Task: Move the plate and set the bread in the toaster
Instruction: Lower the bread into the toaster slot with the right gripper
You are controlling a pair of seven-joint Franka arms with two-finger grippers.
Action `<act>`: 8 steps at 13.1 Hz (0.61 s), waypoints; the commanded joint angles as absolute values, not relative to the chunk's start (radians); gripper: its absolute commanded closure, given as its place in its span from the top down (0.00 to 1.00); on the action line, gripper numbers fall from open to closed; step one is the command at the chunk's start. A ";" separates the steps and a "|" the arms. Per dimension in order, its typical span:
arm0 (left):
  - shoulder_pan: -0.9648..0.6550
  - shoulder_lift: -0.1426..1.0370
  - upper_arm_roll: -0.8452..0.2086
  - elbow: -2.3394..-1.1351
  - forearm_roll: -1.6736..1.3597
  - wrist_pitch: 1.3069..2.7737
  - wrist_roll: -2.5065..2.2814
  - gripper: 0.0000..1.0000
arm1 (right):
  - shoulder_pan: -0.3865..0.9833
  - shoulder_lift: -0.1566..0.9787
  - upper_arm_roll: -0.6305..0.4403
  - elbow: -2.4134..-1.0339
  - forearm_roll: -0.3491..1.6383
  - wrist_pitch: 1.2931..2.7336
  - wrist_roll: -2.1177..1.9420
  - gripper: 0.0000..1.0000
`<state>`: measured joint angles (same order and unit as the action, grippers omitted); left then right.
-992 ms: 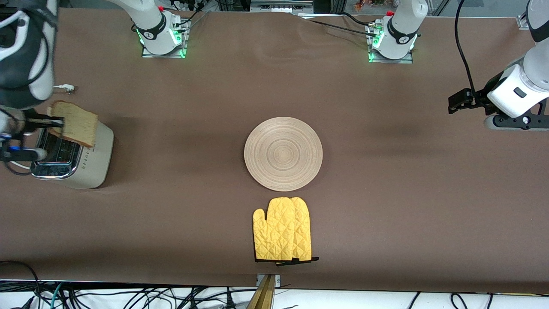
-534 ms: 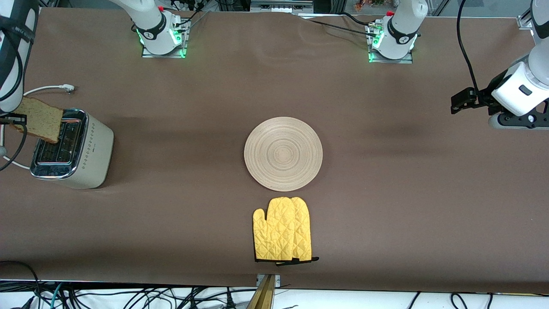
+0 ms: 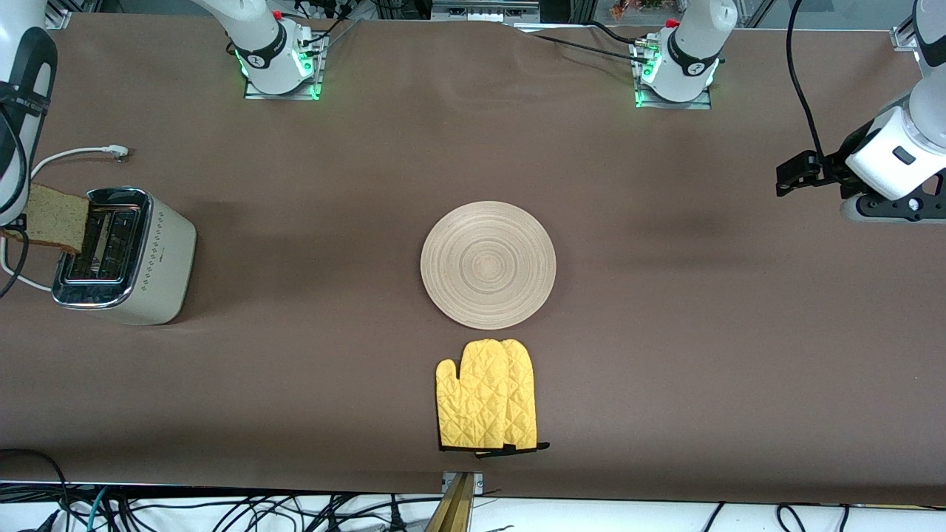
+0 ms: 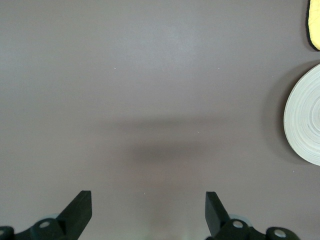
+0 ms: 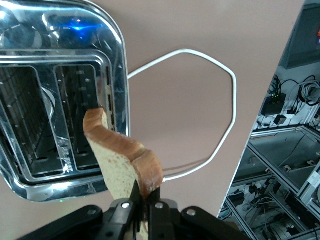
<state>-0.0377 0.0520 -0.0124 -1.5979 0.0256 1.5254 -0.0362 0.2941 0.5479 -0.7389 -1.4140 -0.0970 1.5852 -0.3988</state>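
Right hand [image 5: 145,212] pinches bread [image 5: 122,162], apparently beside toaster [image 3: 137,255] edge; left hand [image 4: 148,212] spread, waiting.

Table cover [image 3: 665,355]: matt brown cloth-like sheet, smooth with a few soft ripples near the bases. Plate [image 3: 488,264]: pale wood, matt, fine ring grooves. Toaster [image 3: 122,255]: cream body, satin, looks painted or plastic, with small dotted marks on the side; top is mirror-bright chrome, and the right wrist view shows ribbed metal inside the slots. Bread [image 5: 122,162]: porous brown speckled crumb, rough, with a darker, smoother crust. Oven mitt [image 3: 486,405]: yellow quilted cloth, diamond stitching, black trim. Toaster cord [image 5: 200,107]: smooth white plastic. Left gripper [image 4: 148,212]: fingers matt black plastic. Arm shells: glossy white.
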 commanded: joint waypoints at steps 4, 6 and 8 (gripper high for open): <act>-0.037 0.066 -0.012 -1.565 0.017 1.502 -0.031 1.00 | 0.318 0.575 -0.712 -1.405 -0.034 1.597 -0.396 0.00; -0.037 0.066 -0.012 -1.565 0.017 1.502 -0.031 1.00 | 0.316 0.575 -0.712 -1.402 -0.037 1.614 -0.397 0.00; -0.038 0.066 -0.012 -1.565 0.017 1.502 -0.032 1.00 | 0.307 0.583 -0.712 -1.402 -0.035 1.650 -0.400 0.00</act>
<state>-0.0378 0.0520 -0.0124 -1.5978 0.0256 1.5253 -0.0362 0.3219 0.5689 -0.7123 -1.4119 -0.0563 1.6212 -0.3966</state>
